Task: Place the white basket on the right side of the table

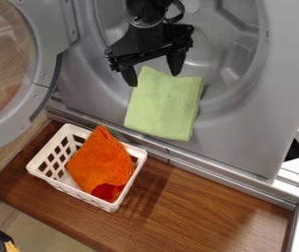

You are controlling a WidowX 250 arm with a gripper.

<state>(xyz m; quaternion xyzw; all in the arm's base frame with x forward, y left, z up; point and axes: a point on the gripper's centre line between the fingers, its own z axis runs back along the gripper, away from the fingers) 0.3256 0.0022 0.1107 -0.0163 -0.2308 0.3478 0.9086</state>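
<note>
Grey front of a front-loading washer [247,123] backs the work in the camera view, its round door [42,74] swung open to the left, which leaves the drum [224,34] open to the arm [153,37]; at its foot runs a brown wooden bench [201,209].

My claw [153,78] hangs at the drum mouth with its two fingers spread apart, nothing clamped that I can see; a light green cloth [163,106] lies draped over the opening's lower lip, its top corner showing between the fingertips, though I can't tell whether they touch it.

The white basket [73,191] sits upright and askew on the bench's left part, so by my reading the task is undone; an orange cloth [100,162] is heaped inside, a red patch at its lower end, and the slatted walls keep it gathered.

I'd judge the rim the sensible grip, as the cloth would only pull out; I'd lift clear of the washer's base ledge and carry level to the right, since a one-sided hold could tip the load.
</note>
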